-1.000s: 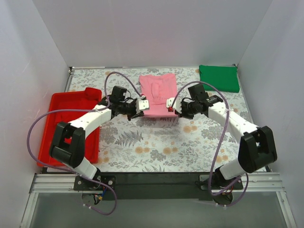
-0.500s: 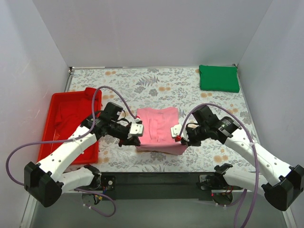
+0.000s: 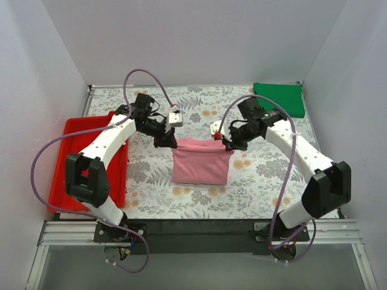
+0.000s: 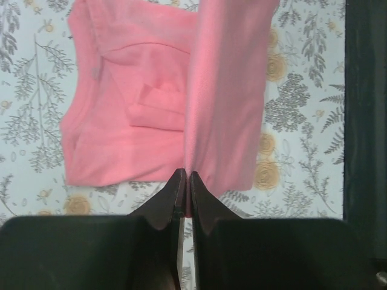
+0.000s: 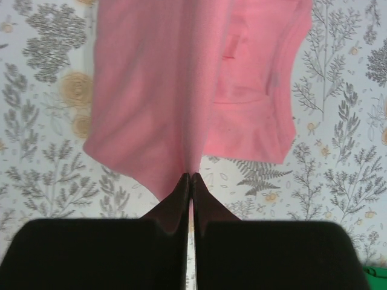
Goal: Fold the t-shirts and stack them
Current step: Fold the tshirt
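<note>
The light pink t-shirt (image 3: 200, 163) hangs by its top edge between my two grippers over the middle of the table, its lower part resting on the cloth. My left gripper (image 3: 167, 140) is shut on its upper left corner; the wrist view shows pink fabric (image 4: 224, 103) pinched between the dark fingers (image 4: 171, 196). My right gripper (image 3: 227, 142) is shut on the upper right corner, the pink t-shirt (image 5: 151, 103) rising from its fingertips (image 5: 191, 176). The dark green t-shirt (image 3: 278, 99) lies folded at the far right corner.
A red plastic tray (image 3: 77, 154) sits along the left edge, under the left arm. White walls enclose the floral-patterned table (image 3: 266, 187) on three sides. A black rail runs along the near edge.
Both grippers have lifted the pink t-shirt's edge up and away from the near side, so the shirt now hangs between them; before that they dragged it toward the near edge.
</note>
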Robot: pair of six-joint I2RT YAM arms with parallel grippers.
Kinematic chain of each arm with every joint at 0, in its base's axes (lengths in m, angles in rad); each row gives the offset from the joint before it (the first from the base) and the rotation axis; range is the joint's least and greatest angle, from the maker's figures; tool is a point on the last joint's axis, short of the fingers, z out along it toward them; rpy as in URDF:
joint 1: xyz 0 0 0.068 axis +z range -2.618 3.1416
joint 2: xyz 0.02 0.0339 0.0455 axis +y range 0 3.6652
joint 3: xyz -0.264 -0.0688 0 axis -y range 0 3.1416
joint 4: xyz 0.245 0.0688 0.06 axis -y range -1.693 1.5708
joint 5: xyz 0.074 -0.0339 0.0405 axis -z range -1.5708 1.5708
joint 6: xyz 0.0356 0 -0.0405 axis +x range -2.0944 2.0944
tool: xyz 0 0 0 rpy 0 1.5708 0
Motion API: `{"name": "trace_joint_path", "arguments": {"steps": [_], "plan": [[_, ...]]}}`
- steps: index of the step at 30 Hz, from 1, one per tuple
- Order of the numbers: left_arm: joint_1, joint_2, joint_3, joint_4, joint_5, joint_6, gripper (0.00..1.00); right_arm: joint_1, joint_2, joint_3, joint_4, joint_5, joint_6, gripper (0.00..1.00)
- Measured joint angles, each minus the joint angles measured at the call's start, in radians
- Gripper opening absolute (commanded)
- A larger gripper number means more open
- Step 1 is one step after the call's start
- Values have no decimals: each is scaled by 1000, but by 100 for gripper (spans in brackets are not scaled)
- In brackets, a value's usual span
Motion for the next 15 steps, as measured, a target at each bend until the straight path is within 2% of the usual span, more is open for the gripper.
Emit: {"name": "trace_joint_path", "arguments": {"steps": [9,15], "plan": [[67,275,205,32,14,37,0,-99,323,208,12,-18,-142,1],[109,420,252,106,17,31,0,-121,512,338,19,-28,-188,1]]}}
